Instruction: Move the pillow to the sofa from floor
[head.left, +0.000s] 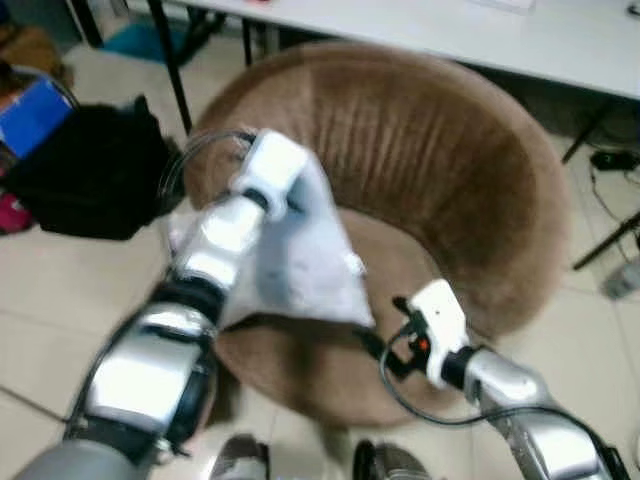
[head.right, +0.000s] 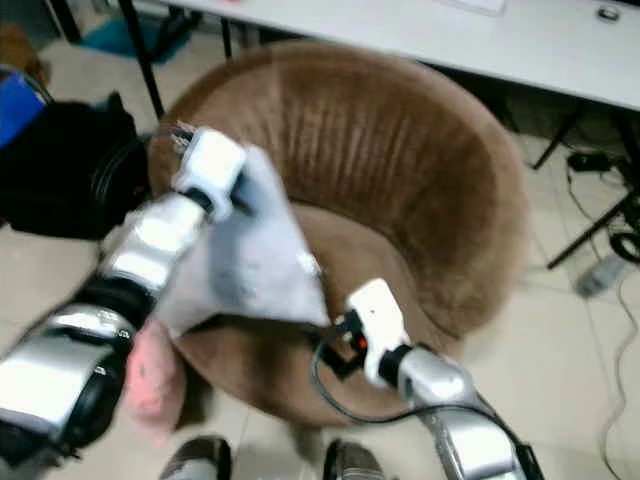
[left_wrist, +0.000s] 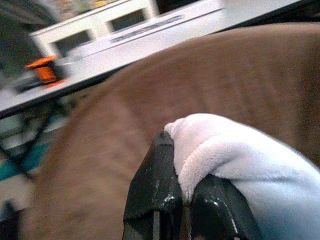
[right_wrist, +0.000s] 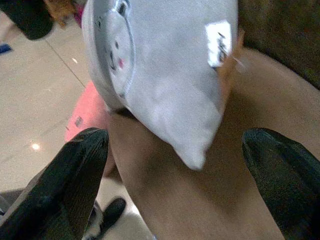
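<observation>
Right gripper (right_wrist: 175, 185) is held low at the sofa's front edge, black fingers (right_wrist: 75, 185) spread wide apart, nothing between them. Left gripper (left_wrist: 185, 200) is clamped on a plush corner of the pillow (head.left: 300, 250), fingers pinched together on the fabric. The pillow, soft pale grey with a white tag, is hung over the seat of the round brown sofa (head.left: 440, 160), lower corner near the cushion. Ribbed velour backrest is curved behind. A pink item (head.right: 155, 385) is seen on tiled floor (head.left: 40, 300) beside the sofa base, partly hidden. A white table (head.left: 500, 30) stands beyond; a black bag (head.left: 90, 170) lies left.
</observation>
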